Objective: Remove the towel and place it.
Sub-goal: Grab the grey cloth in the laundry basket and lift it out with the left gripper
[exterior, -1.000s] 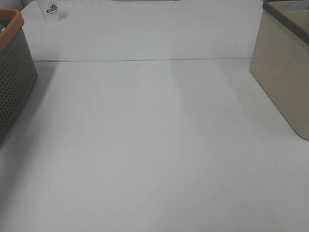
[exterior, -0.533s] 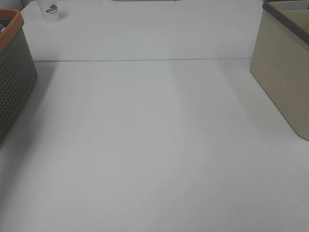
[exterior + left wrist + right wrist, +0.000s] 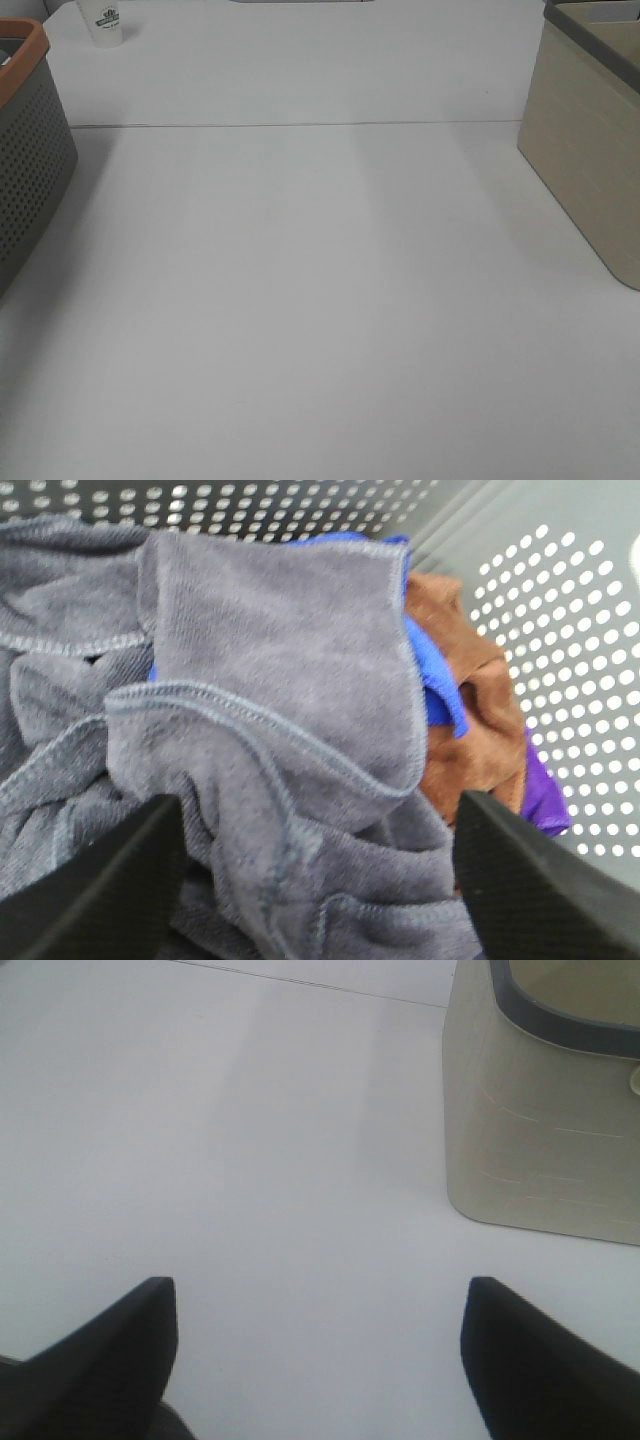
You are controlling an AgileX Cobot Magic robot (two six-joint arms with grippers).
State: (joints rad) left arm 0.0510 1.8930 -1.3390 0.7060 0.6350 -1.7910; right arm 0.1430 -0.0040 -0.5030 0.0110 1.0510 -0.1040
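Inside the basket (image 3: 560, 680), the left pincer (image 3: 315, 805) stands apart astride the towel (image 3: 280, 670), the right pincer (image 3: 320, 1285) apart above the table (image 3: 200, 1110), where nothing has changed, so lifting has not begun.

We take this for a lab-style test bench: a plain white table (image 3: 320, 300) carrying a perforated grey basket (image 3: 30, 170), a beige bin (image 3: 585, 170) and a paper cup (image 3: 104, 22)

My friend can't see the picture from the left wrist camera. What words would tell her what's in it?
A crumpled dark grey towel lies in a grey basket with little holes in its walls, and the left pincer hangs open over it. A blue cloth, a brown cloth and a purple cloth peek out beside the towel.
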